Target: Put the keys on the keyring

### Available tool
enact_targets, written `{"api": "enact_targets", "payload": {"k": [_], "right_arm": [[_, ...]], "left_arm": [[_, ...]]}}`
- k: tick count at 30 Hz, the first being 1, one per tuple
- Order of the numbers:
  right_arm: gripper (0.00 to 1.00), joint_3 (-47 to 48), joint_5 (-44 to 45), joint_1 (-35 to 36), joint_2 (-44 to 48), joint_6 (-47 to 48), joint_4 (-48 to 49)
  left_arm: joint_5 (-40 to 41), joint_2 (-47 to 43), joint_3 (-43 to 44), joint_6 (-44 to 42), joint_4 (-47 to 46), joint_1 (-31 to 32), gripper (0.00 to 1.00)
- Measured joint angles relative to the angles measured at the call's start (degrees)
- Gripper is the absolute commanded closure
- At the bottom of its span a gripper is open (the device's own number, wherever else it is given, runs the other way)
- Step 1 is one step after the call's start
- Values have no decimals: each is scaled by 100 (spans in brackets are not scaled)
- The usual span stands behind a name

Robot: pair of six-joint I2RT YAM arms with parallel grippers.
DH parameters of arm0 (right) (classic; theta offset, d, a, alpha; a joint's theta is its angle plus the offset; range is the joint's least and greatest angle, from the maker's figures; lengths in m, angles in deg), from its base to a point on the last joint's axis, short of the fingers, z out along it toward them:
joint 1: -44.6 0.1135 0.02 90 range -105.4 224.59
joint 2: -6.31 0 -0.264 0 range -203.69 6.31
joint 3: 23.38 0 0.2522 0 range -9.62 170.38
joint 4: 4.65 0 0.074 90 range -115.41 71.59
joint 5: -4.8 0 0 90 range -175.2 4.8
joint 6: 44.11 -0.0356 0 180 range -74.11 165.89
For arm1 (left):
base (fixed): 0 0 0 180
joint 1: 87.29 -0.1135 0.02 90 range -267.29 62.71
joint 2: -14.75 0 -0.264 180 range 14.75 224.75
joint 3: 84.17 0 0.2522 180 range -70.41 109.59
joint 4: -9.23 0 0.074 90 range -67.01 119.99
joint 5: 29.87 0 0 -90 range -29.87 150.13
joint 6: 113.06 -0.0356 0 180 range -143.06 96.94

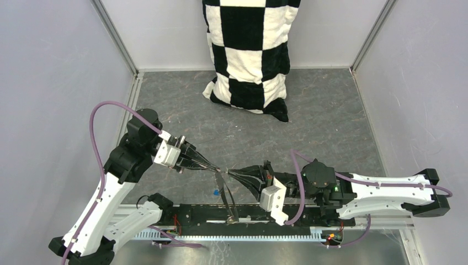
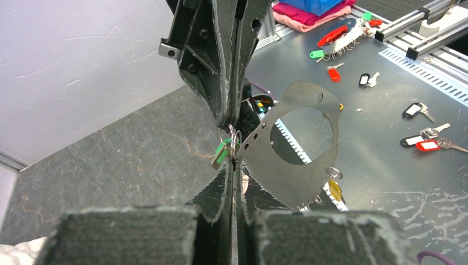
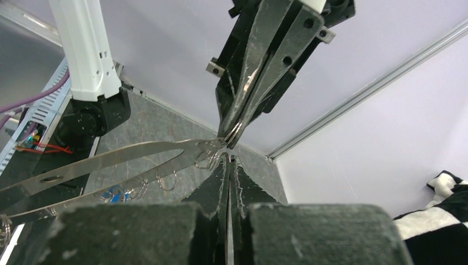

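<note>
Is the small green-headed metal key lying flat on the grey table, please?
No; the green-headed key hangs in mid-air beside a thin silver ring.

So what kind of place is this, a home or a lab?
Probably a robotics lab test cell: pale panel walls in aluminium framing box in the table, and spare tagged keys lie on a metal bench.

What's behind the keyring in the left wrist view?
Through the keyring hole: a white slotted rail and grey surface. A yellow key peeks past its lower edge; the rest is covered.
</note>
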Motion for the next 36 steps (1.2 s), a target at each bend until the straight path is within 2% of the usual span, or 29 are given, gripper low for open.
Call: {"api": "enact_targets", "payload": {"k": [10, 36], "right_arm": [[100, 0, 2, 48, 2, 57, 341], [100, 0, 66, 48, -201, 61, 249]], "left_arm": [[-4, -4, 0, 0, 0, 0, 98], [-61, -70, 0, 0, -2, 0, 98]]}}
